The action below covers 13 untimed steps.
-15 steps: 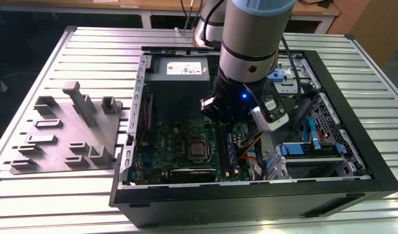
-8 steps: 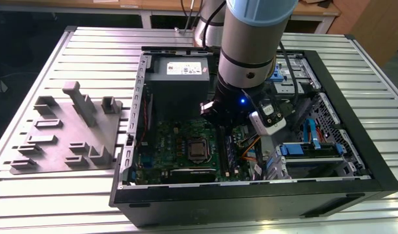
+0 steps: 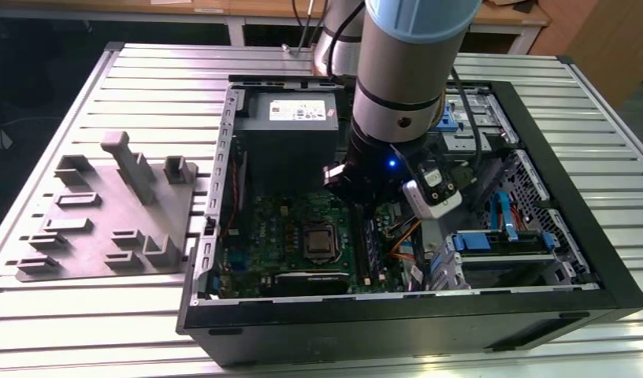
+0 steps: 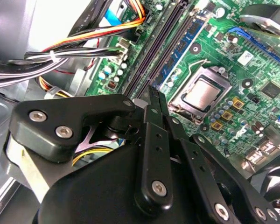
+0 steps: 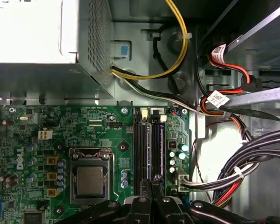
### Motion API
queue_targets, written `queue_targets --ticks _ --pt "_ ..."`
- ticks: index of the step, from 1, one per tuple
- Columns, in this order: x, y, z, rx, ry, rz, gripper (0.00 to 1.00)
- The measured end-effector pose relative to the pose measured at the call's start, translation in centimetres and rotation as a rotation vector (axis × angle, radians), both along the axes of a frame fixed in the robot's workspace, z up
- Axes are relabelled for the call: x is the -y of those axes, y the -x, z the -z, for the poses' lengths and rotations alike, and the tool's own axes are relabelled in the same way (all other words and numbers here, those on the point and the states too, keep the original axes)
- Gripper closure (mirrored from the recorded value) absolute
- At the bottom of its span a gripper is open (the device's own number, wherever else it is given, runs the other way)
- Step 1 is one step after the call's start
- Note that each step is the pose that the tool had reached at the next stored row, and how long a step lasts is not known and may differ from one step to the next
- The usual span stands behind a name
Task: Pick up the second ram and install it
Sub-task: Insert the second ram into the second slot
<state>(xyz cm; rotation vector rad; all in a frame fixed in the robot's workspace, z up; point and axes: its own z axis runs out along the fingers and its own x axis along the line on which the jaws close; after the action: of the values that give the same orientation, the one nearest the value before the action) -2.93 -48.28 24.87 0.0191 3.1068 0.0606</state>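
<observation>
While the black hand (image 5: 151, 181), fingers pressed together, hovered over the green motherboard (image 5: 60, 116), the thin bluish ram stick (image 4: 179, 49) stood slotted at its fingertips. It looked light, stiff and fragile, and best pinched by its edges.

The exterior view looks down steeply from above one long edge of the slatted table (image 3: 111, 315). It stands far enough back to take in the whole open computer case (image 3: 406, 323) and the arm (image 3: 406, 79) reaching into it.

The first wrist view faces straight down past the gripper (image 5: 153, 179), close above the circuit board (image 5: 102, 121), with the power box (image 5: 28, 28) along one side. The second wrist view sits nearer still, looking slantwise over the gripper (image 4: 152, 91) across the circuit board (image 4: 242, 56).

Both wrist views share the processor socket (image 5: 91, 179) (image 4: 203, 93), the memory slots (image 5: 147, 144) (image 4: 168, 46) and the cables (image 5: 252, 154) (image 4: 37, 60). The exterior view shows the same socket (image 3: 319, 236).
</observation>
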Motion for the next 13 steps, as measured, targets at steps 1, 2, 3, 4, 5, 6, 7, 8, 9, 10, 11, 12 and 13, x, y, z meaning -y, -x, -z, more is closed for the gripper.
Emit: queue_targets --ticks 1,2,3,4,5,6,7,8,9,10,11,12,13 --pt "0.0 0.0 0.07 -0.0001 0.0009 0.0 0.89" --pt "0.01 0.0 0.15 -0.0002 0.0019 0.0 0.89" --pt "0.0 0.0 0.23 -0.0002 0.0025 0.0 0.89" --pt "0.01 0.0 0.26 -0.0002 0.0036 0.0 0.89" --pt "0.01 0.0 0.26 -0.0002 0.0051 0.0 0.89" --pt "0.01 0.0 0.27 -0.0002 0.0077 0.0 0.89" --pt "0.01 0.0 0.27 -0.0003 0.0086 0.0 0.89" --pt "0.01 0.0 0.27 -0.0002 0.0088 0.0 0.89" --pt "0.01 0.0 0.27 -0.0002 0.009 0.0 0.89" --pt "0.01 0.0 0.27 -0.0002 0.009 0.0 0.89" --pt "0.01 0.0 0.3 -0.0002 0.009 0.0 0.89" --pt "0.0 0.0 0.34 -0.0001 0.0089 0.0 0.89" --pt "0.0 0.0 0.39 -0.0001 0.0089 0.0 0.89"
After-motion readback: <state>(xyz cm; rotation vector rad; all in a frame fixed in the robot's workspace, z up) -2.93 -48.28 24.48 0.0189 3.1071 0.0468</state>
